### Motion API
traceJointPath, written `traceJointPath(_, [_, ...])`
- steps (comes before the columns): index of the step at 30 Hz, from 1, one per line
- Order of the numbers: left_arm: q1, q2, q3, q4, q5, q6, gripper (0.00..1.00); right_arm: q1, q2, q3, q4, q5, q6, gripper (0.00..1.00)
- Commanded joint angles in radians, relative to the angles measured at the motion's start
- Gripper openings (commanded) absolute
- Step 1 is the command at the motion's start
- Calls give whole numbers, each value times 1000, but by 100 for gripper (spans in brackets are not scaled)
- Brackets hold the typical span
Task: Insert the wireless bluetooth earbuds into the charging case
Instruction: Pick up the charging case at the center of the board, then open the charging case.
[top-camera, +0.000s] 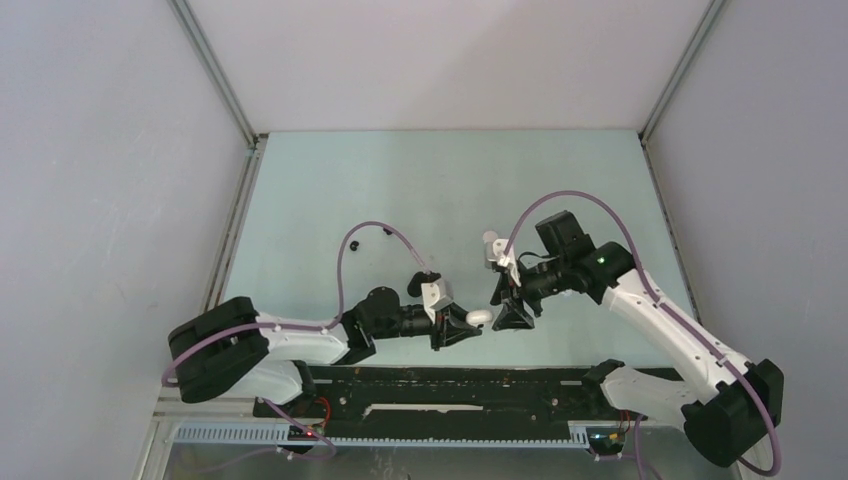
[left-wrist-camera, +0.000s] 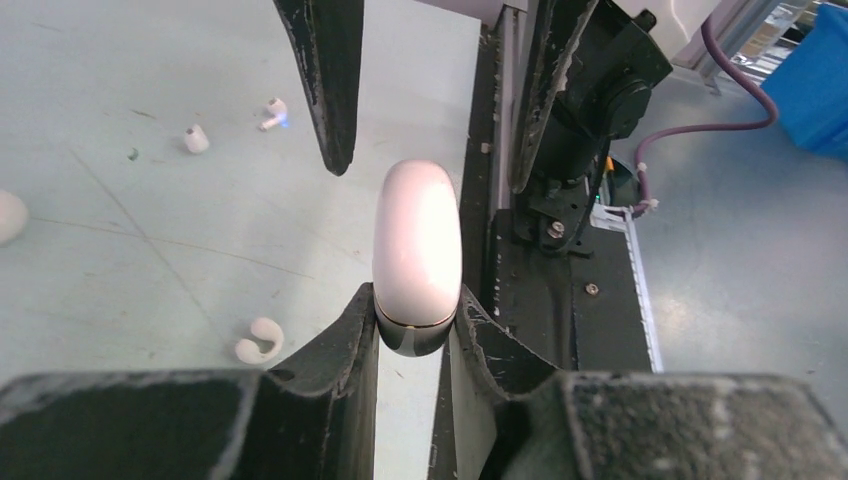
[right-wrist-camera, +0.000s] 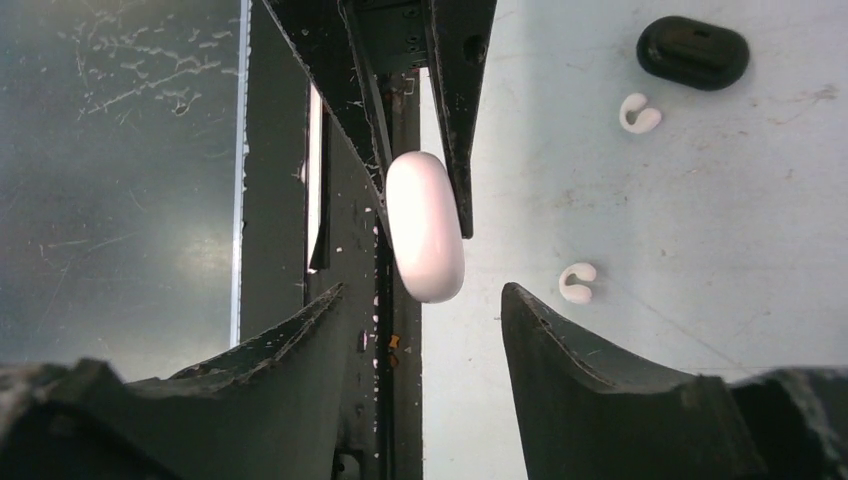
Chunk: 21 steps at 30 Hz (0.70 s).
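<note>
Two tools are seen tip to tip above the near edge of the surface (top-camera: 330, 200). A white charging case (left-wrist-camera: 417, 240) is clenched by one end in the left tool (left-wrist-camera: 417, 312). The right tool (right-wrist-camera: 422, 295) is spread open, its jaws set either side of the case's free end without contact. Several white earbuds (right-wrist-camera: 577, 282) are scattered on the surface, one near a black case (right-wrist-camera: 693, 50)

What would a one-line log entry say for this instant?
left gripper: shut on white case | right gripper: open at case's far end | white earbuds: loose on table
</note>
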<state>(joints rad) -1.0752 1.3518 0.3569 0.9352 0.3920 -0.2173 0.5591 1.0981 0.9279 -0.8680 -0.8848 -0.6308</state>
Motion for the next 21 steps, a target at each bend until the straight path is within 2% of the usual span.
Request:
traceJointPath(1, [-2,-53,21,11,-43,113,0,-23,-36,36,18,-45,21,59])
traceJointPath(5, [10,-49,61,-40,-6,133,0,-51,5,96,2,-84,13,59])
traceJointPath(10, [62,-52,40,-35,19,140,0,-84,34,121,1,-172,-25,60])
traceJointPath(16, [164,-25,0,38,70,159,0,-105,81,121,18,-155,-50,60])
traceJointPath(21, [184,-8,-9,55,89,166,0,-98,136,121,74,-159,-28,60])
